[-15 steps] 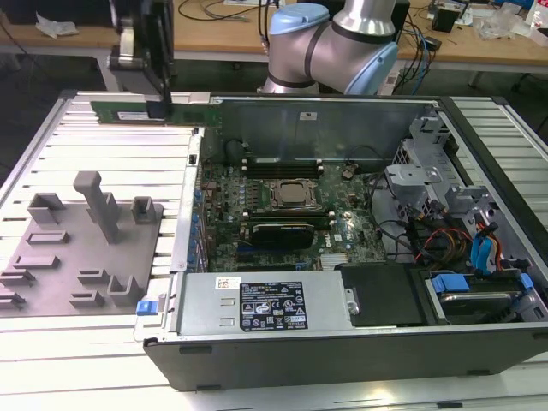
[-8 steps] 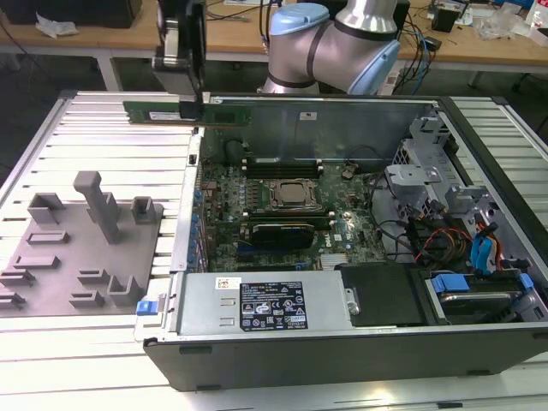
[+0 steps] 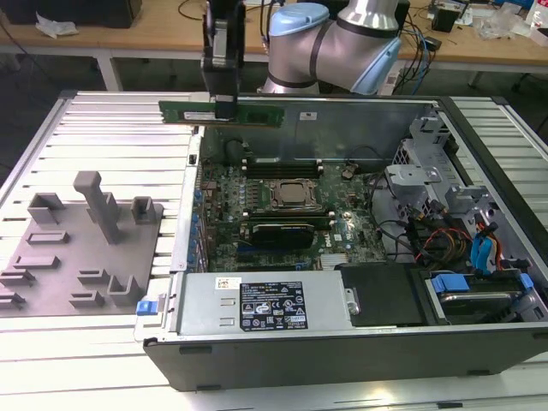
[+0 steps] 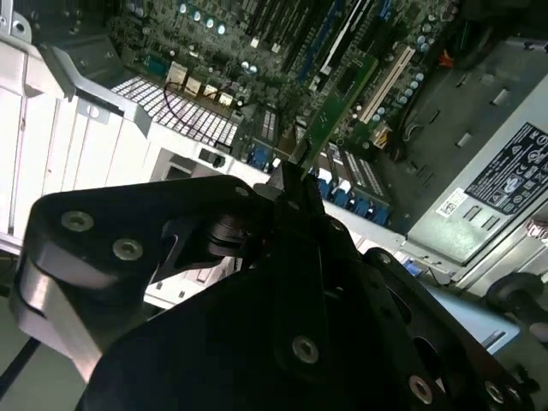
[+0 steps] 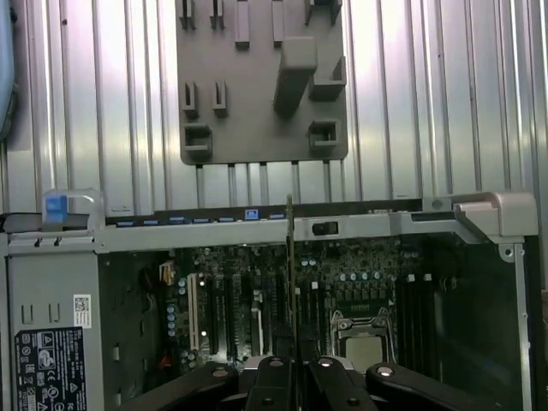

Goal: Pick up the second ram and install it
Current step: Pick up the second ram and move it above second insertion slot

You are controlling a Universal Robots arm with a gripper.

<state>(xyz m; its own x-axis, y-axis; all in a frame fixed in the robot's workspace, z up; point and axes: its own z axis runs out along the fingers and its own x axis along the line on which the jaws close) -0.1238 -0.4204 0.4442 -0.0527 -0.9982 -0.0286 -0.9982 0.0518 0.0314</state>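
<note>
One ram (image 3: 274,115) is held level in the air by the claw (image 3: 224,104), which is clenched on it near the middle. In the exterior view the ram is seen at eleven o'clock of the open case (image 3: 342,364), over its far rim and apart from the motherboard (image 3: 342,227) below. In the first wrist view the ram (image 4: 342,98) (image 5: 291,274) is shown edge-on, in the second with its green face at a slant, running out from the claw (image 4: 291,175) (image 5: 294,364) above the board.

The case is laid on its side on a ribbed metal bench (image 3: 111,128). At nine o'clock of the case a grey fixture (image 3: 77,248) with raised blocks and pockets is set flat on the ribs. At twelve o'clock, behind the arm (image 3: 342,43), a wooden rear bench (image 3: 128,30) strewn with cables is seen.

Several labels can be made out. A small white one is carried on the ram. On the power supply (image 3: 205,300), at six o'clock inside the case, a black printed label (image 3: 272,306) and a small white label are fixed. Their print cannot be made out.
</note>
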